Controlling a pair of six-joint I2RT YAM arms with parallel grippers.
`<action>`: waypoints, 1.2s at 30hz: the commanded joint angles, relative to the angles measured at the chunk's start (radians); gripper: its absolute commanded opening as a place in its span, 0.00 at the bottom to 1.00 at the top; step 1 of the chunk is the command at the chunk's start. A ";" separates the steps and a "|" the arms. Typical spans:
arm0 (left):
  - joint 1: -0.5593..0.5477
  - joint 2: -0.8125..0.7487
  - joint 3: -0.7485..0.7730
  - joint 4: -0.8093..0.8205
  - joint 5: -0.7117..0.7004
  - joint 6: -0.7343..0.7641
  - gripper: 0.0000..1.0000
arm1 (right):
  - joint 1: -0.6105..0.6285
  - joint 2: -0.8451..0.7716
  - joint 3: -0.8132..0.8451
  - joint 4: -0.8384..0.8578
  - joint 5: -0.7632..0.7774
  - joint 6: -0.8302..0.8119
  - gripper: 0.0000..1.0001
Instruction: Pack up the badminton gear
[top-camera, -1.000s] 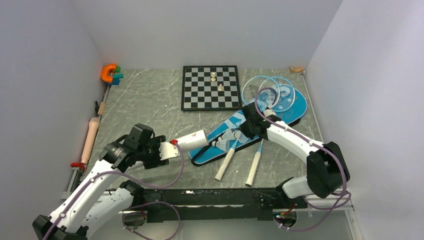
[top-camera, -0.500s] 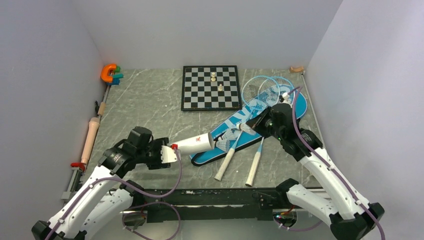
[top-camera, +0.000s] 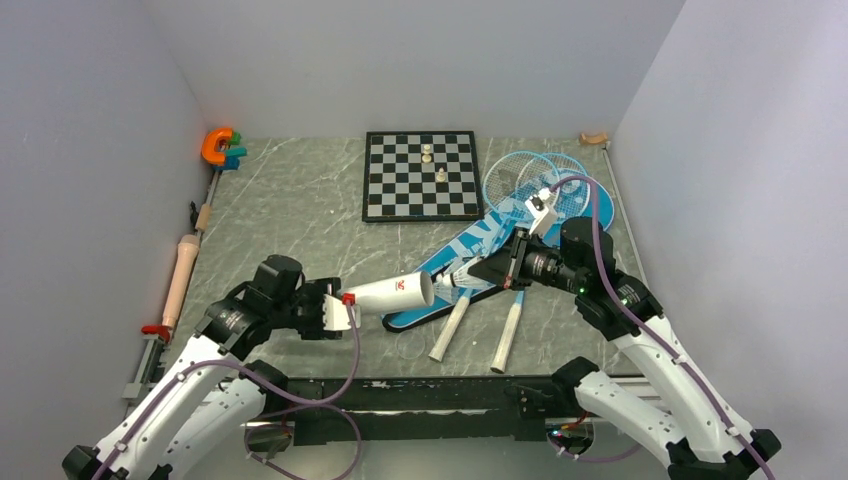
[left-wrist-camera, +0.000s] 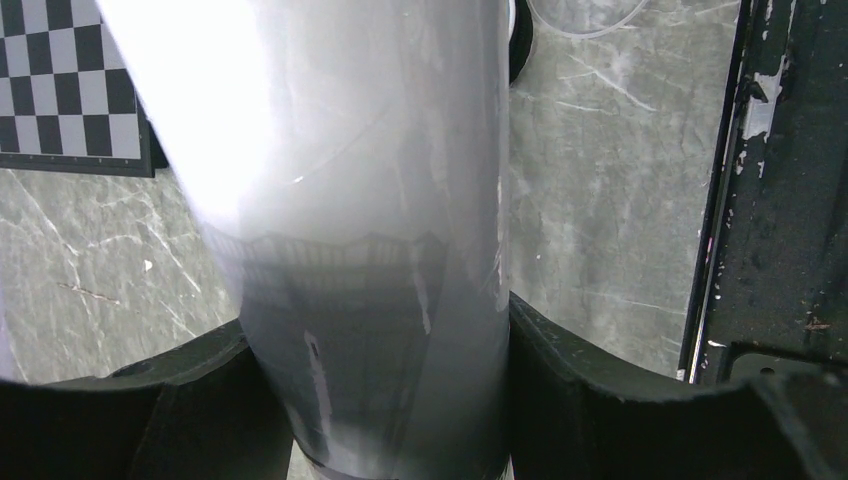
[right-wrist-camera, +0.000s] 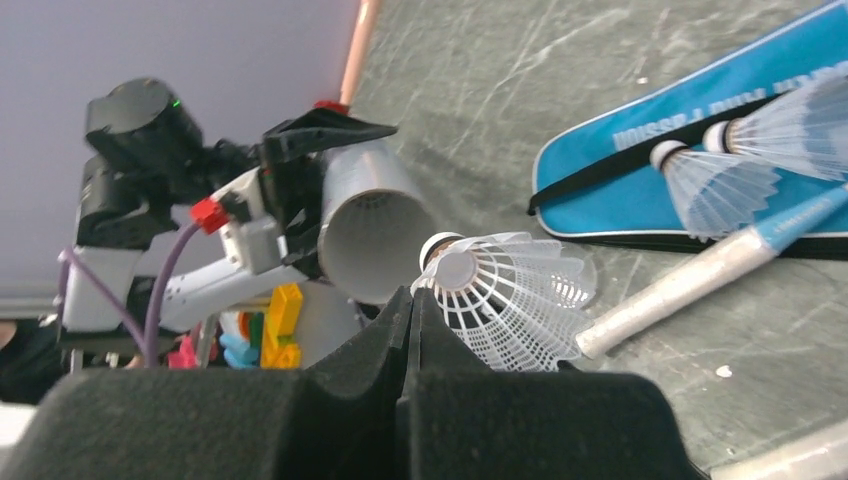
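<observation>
Blue bag (right-wrist-camera: 620, 210) lies flat on the counter (top-camera: 300, 220), beyond the right fingers (right-wrist-camera: 380, 350), probably kept free for the rackets. White tube (top-camera: 392, 293) is clamped between the left fingers (left-wrist-camera: 590, 400), one on each side. That arm reaches low, so the open mouth faces the right fingers. These are pressed together and seem to pinch the skirt of a shuttlecock (right-wrist-camera: 510, 295), with its cork just before the mouth.

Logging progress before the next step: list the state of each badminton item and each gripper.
tube: held up, mouth open
left gripper: clamped on tube
shuttlecock: pinched, cork facing tube
right gripper: shut on shuttlecock
loose shuttlecocks: lying on bag
rackets: lying across bag, unpacked
bag: lying flat, under rackets
</observation>
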 joint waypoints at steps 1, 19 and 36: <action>-0.005 0.007 0.023 0.062 0.048 0.003 0.62 | 0.042 0.008 0.070 0.065 -0.074 -0.018 0.00; -0.005 -0.007 0.027 0.062 0.057 -0.024 0.60 | 0.346 0.144 0.019 0.329 0.138 0.100 0.00; -0.006 -0.006 0.050 0.048 0.065 -0.047 0.57 | 0.308 0.009 0.061 0.226 0.181 0.093 0.55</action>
